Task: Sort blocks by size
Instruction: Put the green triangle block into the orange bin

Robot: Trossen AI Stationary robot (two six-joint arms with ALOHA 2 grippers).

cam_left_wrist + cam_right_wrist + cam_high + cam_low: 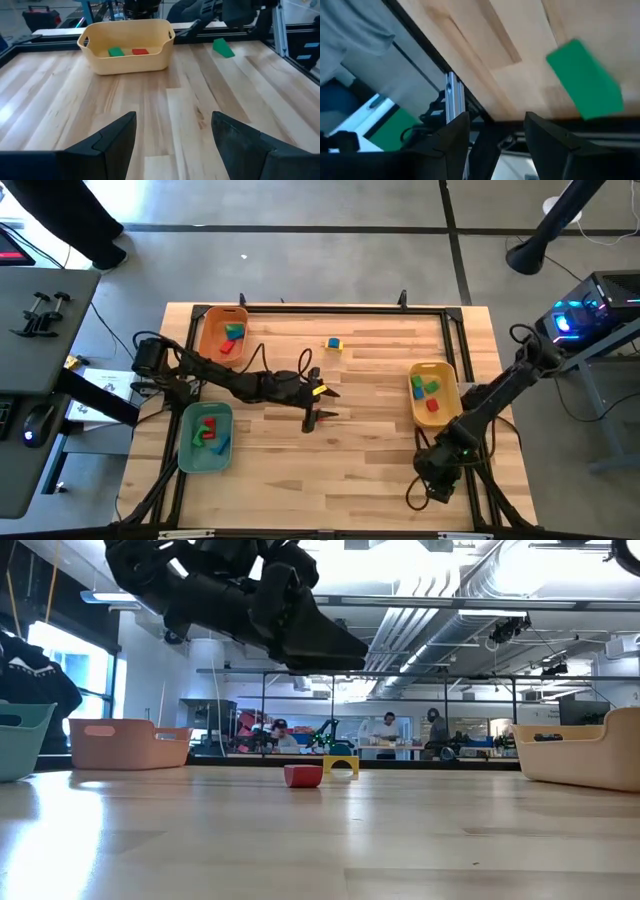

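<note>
- Your left gripper (318, 418) hangs over the middle of the table (370, 470), fingers spread apart with nothing between them; its wrist view shows only bare wood between the 2 dark fingers (112, 137).
- Your right gripper (420, 498) sits low at the table's near right corner. Its fingers are parted and empty, and it looks past the table edge.
- Most blocks already lie in 3 trays: the orange tray (206, 330) at far left, the teal tray (188, 450) at near left, and the yellow tray (446, 418) on the right, which holds a green and a red block among others.
- 4 blocks seem loose. A yellow block with a blue one (333, 343) touching it sits toward the far edge, near the middle. A small red block (303, 776) lies on the wood in the low view, with a yellow arch-shaped block (340, 766) behind it.
- A green wedge (585, 80) lies on the wood near the right arm, apart from its fingers.
- Risks, as a judgement: the touching blue and yellow pair could be pinched together or knocked apart if the fingers come down off-centre.
- The wedge's sloped face could slip from a squeeze and slide off the nearby edge.
- Size is hard to judge here, so a block may land in the wrong tray.
</note>
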